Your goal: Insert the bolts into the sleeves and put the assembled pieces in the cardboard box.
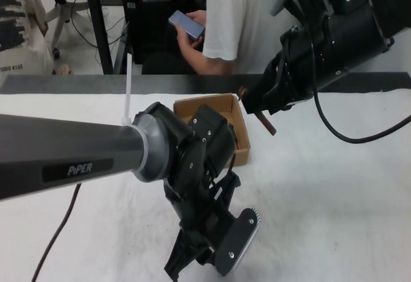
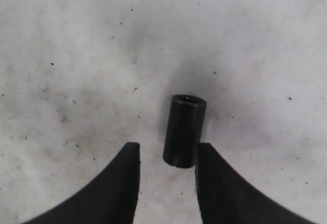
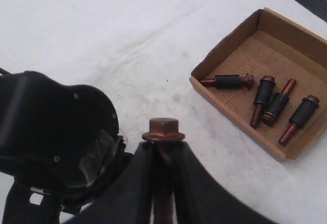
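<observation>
A short black sleeve [image 2: 185, 131] stands on the white bench cover, its lower end between the tips of my open left gripper [image 2: 167, 151]. In the high view that gripper [image 1: 209, 256] points down near the front edge. My right gripper [image 3: 163, 150] is shut on a copper-coloured bolt [image 3: 163, 129] with its flanged hex head up. In the high view the right gripper [image 1: 257, 108] holds the bolt [image 1: 264, 123] in the air just right of the cardboard box [image 1: 241, 124]. The box [image 3: 230, 35] holds several bolts fitted in black sleeves [image 3: 268, 99].
The left arm's wrist [image 3: 56, 137] sits close beside the right gripper. A black cable [image 1: 58, 230] trails over the cover at the left, and another [image 1: 347, 134] hangs from the right arm. The bench's far edge [image 1: 96, 83] runs behind the box.
</observation>
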{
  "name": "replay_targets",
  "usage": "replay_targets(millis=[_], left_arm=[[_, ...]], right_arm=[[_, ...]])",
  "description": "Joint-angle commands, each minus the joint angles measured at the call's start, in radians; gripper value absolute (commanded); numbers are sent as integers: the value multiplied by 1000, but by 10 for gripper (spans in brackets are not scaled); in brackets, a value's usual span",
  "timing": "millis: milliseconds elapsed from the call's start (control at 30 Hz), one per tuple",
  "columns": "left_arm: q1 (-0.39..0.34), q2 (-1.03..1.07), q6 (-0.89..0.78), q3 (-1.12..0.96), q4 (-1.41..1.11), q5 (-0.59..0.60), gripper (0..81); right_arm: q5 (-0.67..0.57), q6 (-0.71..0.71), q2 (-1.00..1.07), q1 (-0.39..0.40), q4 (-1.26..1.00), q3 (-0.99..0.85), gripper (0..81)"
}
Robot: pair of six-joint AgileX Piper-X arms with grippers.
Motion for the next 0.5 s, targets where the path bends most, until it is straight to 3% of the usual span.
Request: replay_targets(millis=[0, 467], left_arm=[[-6, 21, 7, -8, -1, 1, 310], [-6, 35, 2, -6, -3, -1, 296]], right_arm=[[-27, -1, -11, -3, -3, -10, 8], [-27, -1, -11, -3, -3, -10, 8]])
